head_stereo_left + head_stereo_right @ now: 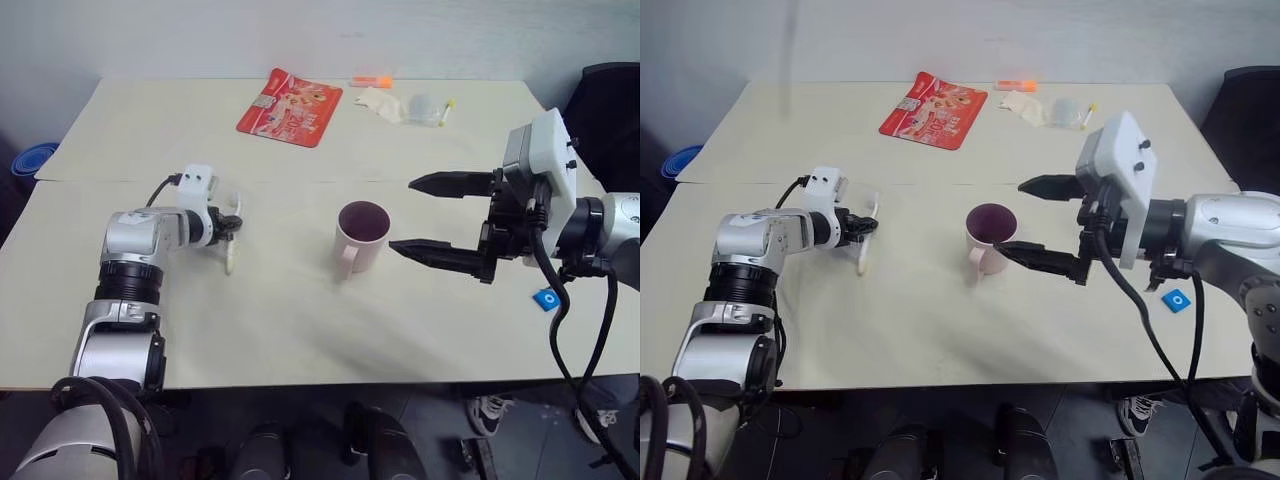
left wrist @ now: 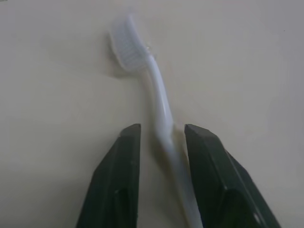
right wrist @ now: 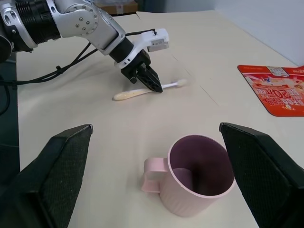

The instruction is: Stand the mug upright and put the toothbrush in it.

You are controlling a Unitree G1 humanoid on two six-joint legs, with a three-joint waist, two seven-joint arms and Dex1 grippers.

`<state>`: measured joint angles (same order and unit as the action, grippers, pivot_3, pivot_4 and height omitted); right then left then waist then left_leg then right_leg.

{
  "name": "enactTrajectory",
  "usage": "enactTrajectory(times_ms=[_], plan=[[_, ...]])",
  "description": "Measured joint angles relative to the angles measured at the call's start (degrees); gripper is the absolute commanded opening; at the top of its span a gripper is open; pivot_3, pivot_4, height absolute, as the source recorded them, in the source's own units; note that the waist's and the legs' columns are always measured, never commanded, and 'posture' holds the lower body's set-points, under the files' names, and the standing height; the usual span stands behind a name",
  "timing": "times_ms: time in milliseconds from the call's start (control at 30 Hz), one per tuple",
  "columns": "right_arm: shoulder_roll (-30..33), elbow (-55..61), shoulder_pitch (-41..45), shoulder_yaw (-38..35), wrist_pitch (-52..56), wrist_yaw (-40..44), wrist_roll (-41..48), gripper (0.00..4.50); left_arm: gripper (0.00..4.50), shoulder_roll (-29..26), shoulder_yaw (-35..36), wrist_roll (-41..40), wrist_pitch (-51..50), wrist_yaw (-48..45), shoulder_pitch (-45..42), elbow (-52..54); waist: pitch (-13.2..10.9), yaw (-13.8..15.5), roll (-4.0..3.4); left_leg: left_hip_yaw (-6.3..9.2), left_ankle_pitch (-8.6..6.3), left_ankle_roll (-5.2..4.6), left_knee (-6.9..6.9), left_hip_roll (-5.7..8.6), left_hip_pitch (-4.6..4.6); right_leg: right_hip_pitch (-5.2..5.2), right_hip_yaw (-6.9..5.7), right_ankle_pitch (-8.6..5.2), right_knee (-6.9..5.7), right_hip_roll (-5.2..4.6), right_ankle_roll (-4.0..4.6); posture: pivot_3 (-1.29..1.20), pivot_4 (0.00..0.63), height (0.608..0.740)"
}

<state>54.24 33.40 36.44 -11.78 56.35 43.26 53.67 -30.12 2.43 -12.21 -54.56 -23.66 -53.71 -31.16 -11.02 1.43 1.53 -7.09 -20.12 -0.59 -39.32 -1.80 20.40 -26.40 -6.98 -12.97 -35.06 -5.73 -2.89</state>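
The pale pink ribbed mug (image 1: 362,235) stands upright at the table's middle, dark inside, with its handle toward the front edge. My right gripper (image 1: 401,215) hovers just right of it, open wide, with nothing between its fingers; the right wrist view looks down on the mug (image 3: 197,178) between them. On the left the white toothbrush (image 1: 230,258) lies flat on the table. My left gripper (image 1: 232,226) is down on it, fingers closing around the handle. In the left wrist view the bristle head (image 2: 128,45) sticks out past the fingertips.
A red snack packet (image 1: 290,105), a small orange marker (image 1: 371,81) and a clear plastic wrapper (image 1: 405,105) lie along the far edge. A small blue tag (image 1: 546,299) sits at the right. A seam (image 1: 300,182) crosses the table. A black chair (image 1: 610,100) stands at the far right.
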Motion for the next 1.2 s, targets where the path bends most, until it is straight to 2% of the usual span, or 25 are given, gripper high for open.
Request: enactTrajectory(times_ms=[67, 267, 400, 500, 600, 800, 967, 1200], plan=[[0.0, -0.4, -1.3, 0.0, 0.2, -0.6, -0.2, 4.50, 0.26, 0.0, 0.2, 0.0, -0.1, -0.1, 0.0, 0.0, 0.0, 0.0, 0.01, -0.01, 0.00, 0.00, 0.00, 0.00, 0.00, 0.00, -0.01, 0.00, 0.00, 0.00, 0.00, 0.00, 0.150, 0.740], [0.3, -2.0, -4.8, -1.1, 1.2, -1.7, -0.1, 4.50, 0.24, 0.0, 1.6, 0.0, 0.4, -0.1, 0.3, -0.2, 0.0, -0.1, 0.01, -0.01, 0.00, 0.01, 0.00, -0.02, 0.00, -0.02, -0.03, 0.00, -0.01, 0.01, 0.00, 0.00, 0.150, 0.740], [0.3, -1.7, -7.4, -2.5, 1.1, -3.3, -0.4, 4.50, 0.24, 2.1, 6.1, -2.4, 7.2, -0.9, 1.0, 2.2, 0.0, 0.0, 0.01, 0.03, 0.01, 0.01, 0.00, -0.04, 0.07, -0.05, -0.02, 0.00, 0.01, -0.04, 0.00, 0.00, 0.150, 0.740], [0.3, -0.4, -9.4, -4.0, 1.2, -5.0, -0.1, 4.50, 0.24, 5.9, 10.8, -8.4, 11.5, -3.7, 1.0, 10.4, 0.0, 0.1, 0.01, 0.12, 0.00, 0.01, -0.06, -0.01, 0.20, -0.05, -0.01, 0.01, 0.09, -0.10, -0.01, 0.00, 0.150, 0.740], [0.3, 0.3, -11.5, -5.9, 1.4, -6.4, 0.6, 4.50, 0.24, 9.7, 12.4, -14.8, 12.2, -6.5, 0.5, 18.9, 0.0, 0.1, 0.01, 0.12, -0.01, -0.02, -0.15, 0.01, 0.21, -0.01, -0.01, 0.03, 0.09, -0.12, -0.06, 0.00, 0.150, 0.740], [0.2, 0.4, -13.2, -6.9, 1.5, -9.9, 1.0, 4.50, 0.24, 19.9, 8.5, -21.7, 13.5, -8.6, 0.3, 29.3, 0.0, 0.1, 0.01, 0.13, -0.02, -0.03, -0.40, 0.01, 0.14, 0.10, 0.29, 0.05, 0.11, -0.06, -0.06, 0.00, 0.150, 0.740], [0.2, 0.3, -14.3, -7.2, 1.5, -11.9, 1.1, 4.50, 0.24, 24.9, 5.6, -21.1, 18.3, -7.6, 0.3, 28.2, 0.0, 0.0, 0.01, 0.12, -0.02, -0.02, -0.38, 0.01, 0.14, 0.08, 0.42, 0.06, 0.10, 0.08, -0.05, 0.00, 0.150, 0.740], [0.2, 0.3, -14.5, -7.8, 1.8, -14.3, 2.6, 4.50, 0.24, 27.3, 1.8, -16.3, 28.2, -8.5, 1.1, 21.6, 0.0, 0.1, 0.01, 0.13, -0.05, -0.09, -0.40, 0.01, 0.16, 0.08, 0.36, 0.06, 0.24, 0.08, -0.06, 0.00, 0.150, 0.740]])
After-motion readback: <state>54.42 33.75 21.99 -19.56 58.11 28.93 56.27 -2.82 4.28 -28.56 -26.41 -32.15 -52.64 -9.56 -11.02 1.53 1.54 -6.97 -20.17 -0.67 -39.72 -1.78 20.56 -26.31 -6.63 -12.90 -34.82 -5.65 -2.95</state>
